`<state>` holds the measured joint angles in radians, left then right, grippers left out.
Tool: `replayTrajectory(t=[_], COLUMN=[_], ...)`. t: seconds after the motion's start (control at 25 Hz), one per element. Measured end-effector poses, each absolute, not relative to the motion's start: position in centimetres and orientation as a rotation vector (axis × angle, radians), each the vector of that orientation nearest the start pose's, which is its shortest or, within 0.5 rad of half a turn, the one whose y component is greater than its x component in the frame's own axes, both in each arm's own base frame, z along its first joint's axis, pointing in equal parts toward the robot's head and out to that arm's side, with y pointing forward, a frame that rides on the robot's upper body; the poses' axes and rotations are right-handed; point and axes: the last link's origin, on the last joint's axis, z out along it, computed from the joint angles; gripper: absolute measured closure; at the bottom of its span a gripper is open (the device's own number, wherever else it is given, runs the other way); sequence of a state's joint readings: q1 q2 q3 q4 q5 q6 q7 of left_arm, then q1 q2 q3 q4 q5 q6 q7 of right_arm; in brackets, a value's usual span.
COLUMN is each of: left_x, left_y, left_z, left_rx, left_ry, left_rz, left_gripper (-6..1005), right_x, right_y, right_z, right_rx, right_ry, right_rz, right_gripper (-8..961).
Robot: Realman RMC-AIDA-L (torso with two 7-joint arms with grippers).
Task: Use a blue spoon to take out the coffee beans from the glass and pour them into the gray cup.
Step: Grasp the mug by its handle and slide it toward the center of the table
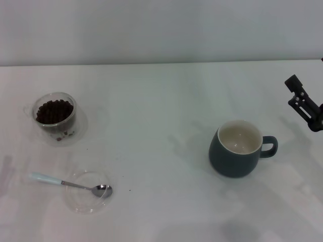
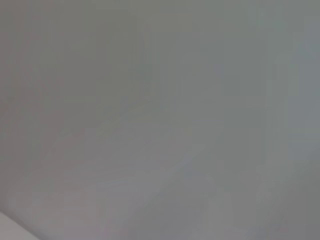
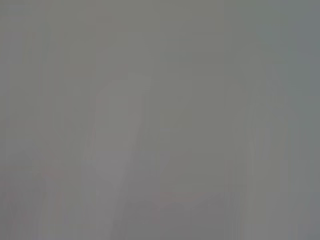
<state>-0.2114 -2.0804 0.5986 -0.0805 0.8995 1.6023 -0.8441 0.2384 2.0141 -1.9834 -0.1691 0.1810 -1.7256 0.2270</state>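
Only a blank pale grey surface shows, with a lighter strip at one corner.

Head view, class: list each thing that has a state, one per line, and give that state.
Small clear double-walled glass: upright, full of dark brown coffee beans.
Dark blue-gray ceramic mug: upright, empty.
Light-blue-handled metal spoon: lying unheld, bowl on flat clear glass saucer.
Right gripper: at table's right edge, holding nothing.

Only a small part of the robot shows, at the right edge of the head view, a little above the middle: the right gripper, matte black and angular, built of short blocky segments with pale dots like screw heads along its side. A tiny red fleck sits at the edge above it. Both wrist views show only featureless grey.
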Motion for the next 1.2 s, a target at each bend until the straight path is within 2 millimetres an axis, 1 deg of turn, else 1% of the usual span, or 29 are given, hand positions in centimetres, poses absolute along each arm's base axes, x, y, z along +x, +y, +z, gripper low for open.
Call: replayTrajectory(t=[0.28, 0.48, 0.52, 0.76, 0.84, 1.04, 1.2], left_x=[-37.0, -36.8, -36.6, -36.9, -37.3, -37.7, -37.7], left_y=[21.7, 21.7, 21.7, 21.3, 20.9, 20.7, 20.9], left_z=[0.7, 0.5, 0.2, 0.2, 0.5, 1.2, 1.3], left_rx=[-1.336, -1.349, -1.38, -1.398, -1.379, -1.358, -1.361], left_ry=[-0.99, -1.049, -1.088, -1.051, -1.028, -1.002, -0.987], left_rz=[-1.243, -1.286, -1.313, -1.266, -1.238, -1.221, -1.216], left_gripper=[199, 199, 199, 198, 198, 199, 199], right_x=[30.8, 30.9, 30.9, 31.1, 31.6, 33.9, 35.7], right_y=[24.3, 24.2, 24.2, 24.2, 23.9, 22.6, 22.4], right_z=[2.1, 2.2, 2.2, 2.2, 2.3, 2.4, 1.7], right_rx=[-1.732, -1.726, -1.725, -1.726, -1.729, -1.752, -1.783], right_ry=[0.101, 0.102, 0.102, 0.113, 0.137, 0.266, 0.379], right_rz=[1.052, 1.049, 1.048, 1.039, 1.03, 0.968, 0.868], right_gripper=[85, 85, 85, 86, 86, 86, 86])
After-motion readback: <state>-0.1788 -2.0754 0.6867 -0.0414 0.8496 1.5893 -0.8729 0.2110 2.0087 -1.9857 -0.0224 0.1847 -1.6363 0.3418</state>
